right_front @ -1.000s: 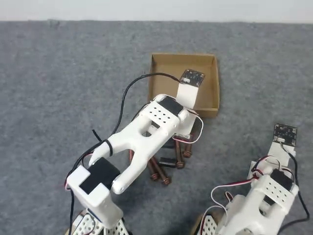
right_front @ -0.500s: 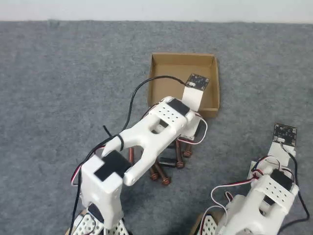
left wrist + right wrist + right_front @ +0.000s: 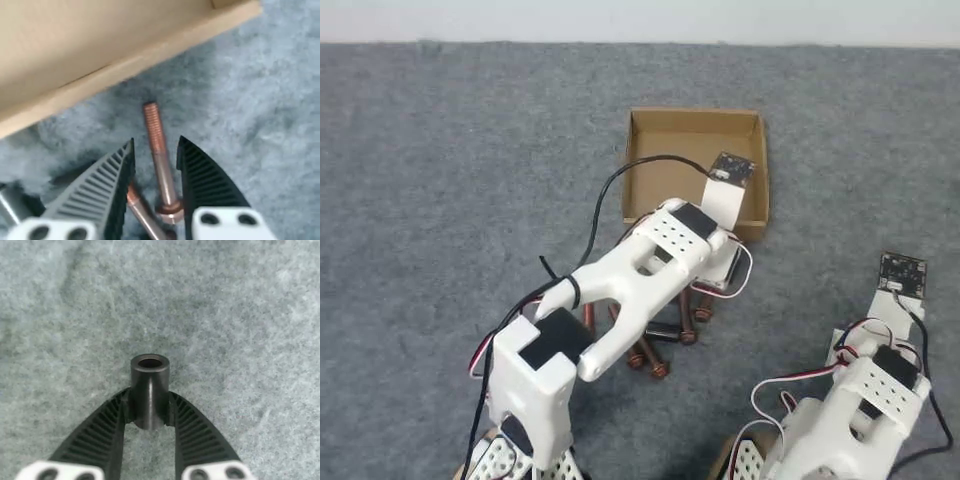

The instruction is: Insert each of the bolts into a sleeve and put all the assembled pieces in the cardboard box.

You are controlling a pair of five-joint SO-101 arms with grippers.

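We see one copper-coloured threaded metal bolt [image 3: 159, 160] lying flat on the grey carpet [image 3: 260, 100], threaded end toward the outer wall of the shallow brown cardboard box [image 3: 100, 60], head end toward the wrist. Left gripper [image 3: 156, 141] straddles it: fingers spread, one either side of the shank, a gap showing on both sides, so nothing is gripped. A second copper bolt [image 3: 142, 212] runs slantwise under the gripper, just beside the first one's head. Right gripper [image 3: 150, 400] is clamped on a short dark cylindrical metal sleeve [image 3: 150, 375], bore facing out, held over bare carpet. From the high view we get the white left arm [image 3: 630, 280] stretched over the bolt cluster [image 3: 648, 358] just below the box, with a loose black sleeve [image 3: 663, 333] lying among the bolts. The white right arm [image 3: 870, 390] sits at the lower right, well apart from the box.
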